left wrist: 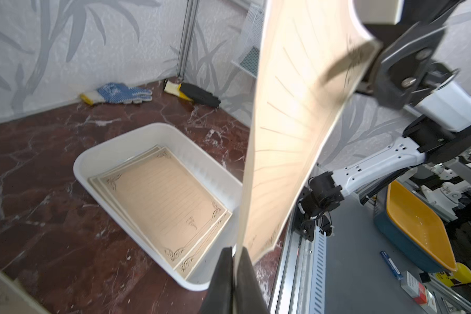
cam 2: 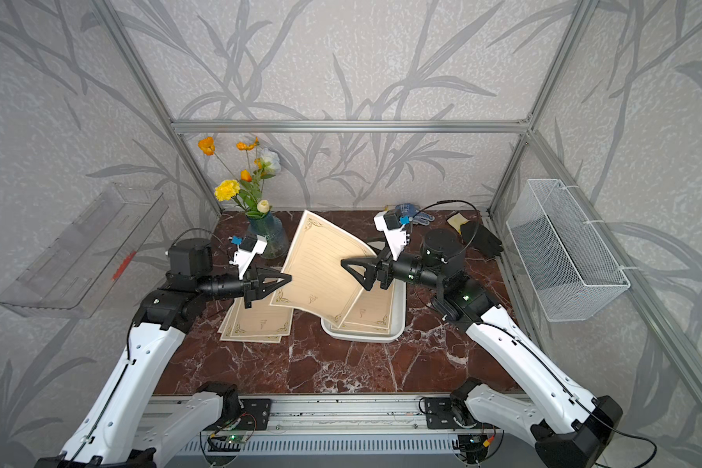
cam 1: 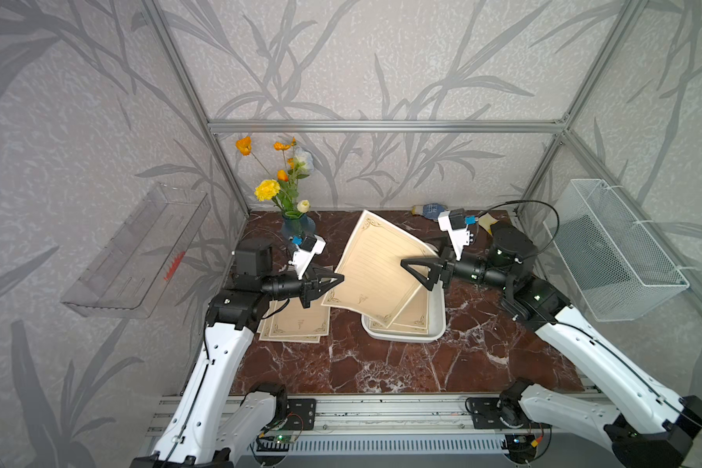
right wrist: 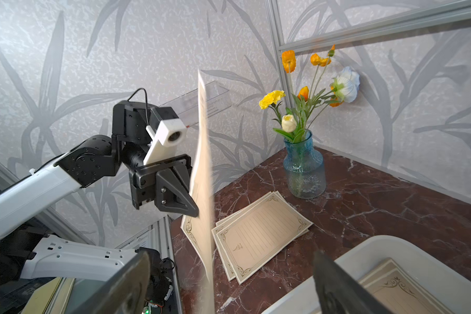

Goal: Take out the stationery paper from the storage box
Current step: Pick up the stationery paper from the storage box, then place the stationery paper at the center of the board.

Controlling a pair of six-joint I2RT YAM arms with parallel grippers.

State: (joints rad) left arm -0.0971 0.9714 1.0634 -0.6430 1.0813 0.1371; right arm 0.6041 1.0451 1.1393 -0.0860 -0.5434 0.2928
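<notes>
One sheet of stationery paper [cam 1: 375, 259] [cam 2: 321, 259] hangs curved in the air between the arms, above the table. My left gripper [cam 1: 341, 278] [left wrist: 237, 248] is shut on its left edge. My right gripper [cam 1: 416, 275] [right wrist: 230, 257] is open. The sheet's right edge [right wrist: 201, 176] stands free between its spread jaws. The white storage box [cam 1: 402, 336] [left wrist: 98, 152] lies below the right gripper, with more sheets [left wrist: 163, 195] flat inside. A small stack of sheets [cam 1: 296, 324] [right wrist: 261, 233] lies on the table under the left arm.
A blue glass vase [cam 1: 296, 225] of flowers stands at the back left. A blue glove [cam 2: 416, 212] and a black glove [cam 2: 479, 239] lie at the back right. A white wire basket [cam 1: 617, 251] hangs on the right wall, a clear shelf [cam 1: 138, 251] on the left.
</notes>
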